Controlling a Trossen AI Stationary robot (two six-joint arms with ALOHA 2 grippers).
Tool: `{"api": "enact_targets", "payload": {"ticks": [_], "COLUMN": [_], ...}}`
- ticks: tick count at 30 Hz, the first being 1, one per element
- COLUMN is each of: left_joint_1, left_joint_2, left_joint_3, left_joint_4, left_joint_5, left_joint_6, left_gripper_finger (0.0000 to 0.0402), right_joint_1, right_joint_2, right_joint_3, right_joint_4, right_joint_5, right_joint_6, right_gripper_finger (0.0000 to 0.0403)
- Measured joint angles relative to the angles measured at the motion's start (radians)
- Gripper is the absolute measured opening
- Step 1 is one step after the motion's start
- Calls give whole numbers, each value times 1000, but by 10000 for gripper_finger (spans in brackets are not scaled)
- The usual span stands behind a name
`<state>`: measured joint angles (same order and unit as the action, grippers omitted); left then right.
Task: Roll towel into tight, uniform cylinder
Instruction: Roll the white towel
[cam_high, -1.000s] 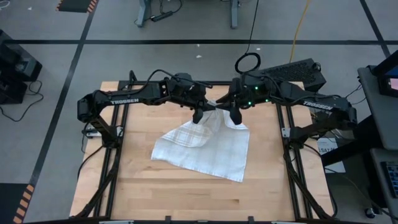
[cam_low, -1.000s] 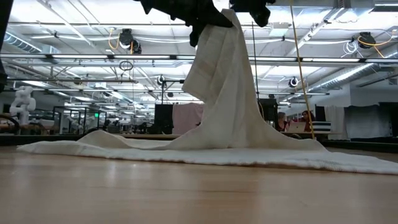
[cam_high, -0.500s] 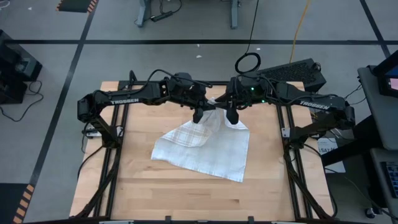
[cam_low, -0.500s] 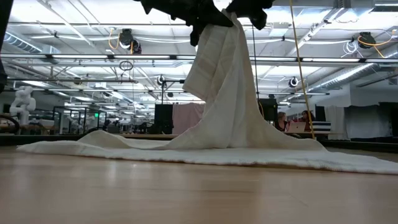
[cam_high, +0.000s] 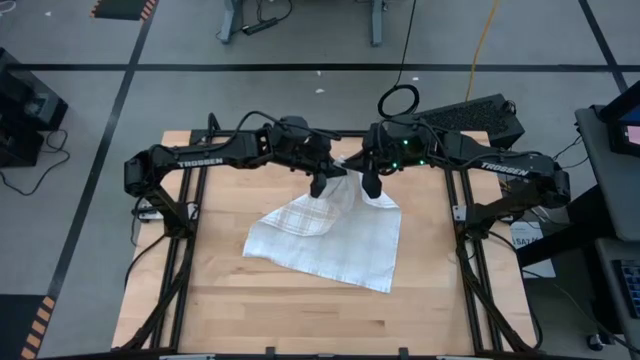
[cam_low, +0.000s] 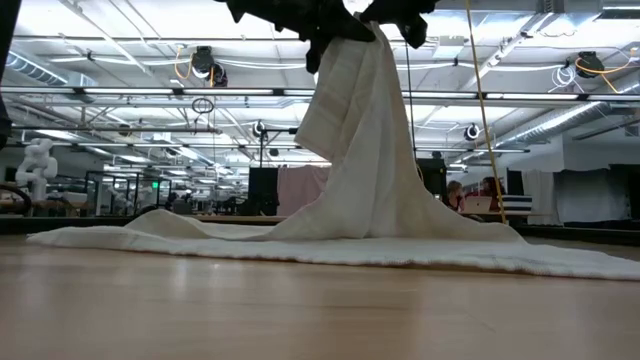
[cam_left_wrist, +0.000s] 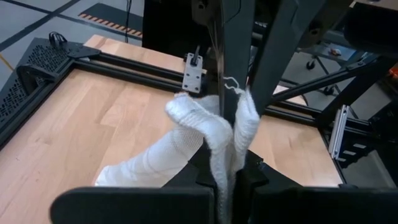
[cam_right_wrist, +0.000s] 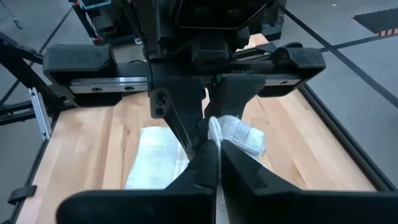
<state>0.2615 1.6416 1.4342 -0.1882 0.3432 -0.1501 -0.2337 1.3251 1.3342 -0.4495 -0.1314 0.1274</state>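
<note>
The white towel (cam_high: 325, 235) with its faint checked grid lies spread on the wooden table (cam_high: 230, 300). Its far part is lifted into a peak (cam_low: 360, 130) that rises to both grippers. My left gripper (cam_high: 319, 186) and my right gripper (cam_high: 370, 184) hang close together over the table's far middle. Each is shut on the towel's raised far edge. In the left wrist view the cloth (cam_left_wrist: 186, 118) bunches around my left gripper (cam_left_wrist: 233, 155). The right wrist view shows my right gripper (cam_right_wrist: 214, 149) facing the left arm. My left gripper pinches a gathered fold of the towel's raised far edge (cam_left_wrist: 239, 127) between its two fingers, several layers thick. The fingers point mostly sideways. The towel hangs below them, and its lower part (cam_low: 250, 240) lies on the table. My right gripper pinches the towel's raised edge (cam_right_wrist: 215, 129) between its two fingers from the side. A small tip of cloth (cam_right_wrist: 244, 137) sticks out past the fingers. The towel hangs below, slack, with the rest on the table.
Black frame rails (cam_high: 190, 200) run along the table's left, right and far sides. A dark perforated box stands at the far right corner. Bare wood (cam_high: 300, 315) shows on the near side of the towel.
My right gripper has shifted a little toward my left gripper, closing on the towel's raised edge. The part of the towel on the table has stayed where it was.
</note>
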Motion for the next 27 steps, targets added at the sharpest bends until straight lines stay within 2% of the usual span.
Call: {"api": "enact_targets", "payload": {"ticks": [27], "left_joint_1": [0], "left_joint_2": [-1], "left_joint_3": [2], "left_joint_4": [2], "left_joint_5": [3], "left_joint_6": [0], "left_gripper_finger": [16], "right_joint_1": [0], "right_joint_2": [-27], "right_joint_3": [3], "right_joint_4": [-3], "right_joint_5": [52], "right_joint_6": [25], "right_gripper_finger": [0]}}
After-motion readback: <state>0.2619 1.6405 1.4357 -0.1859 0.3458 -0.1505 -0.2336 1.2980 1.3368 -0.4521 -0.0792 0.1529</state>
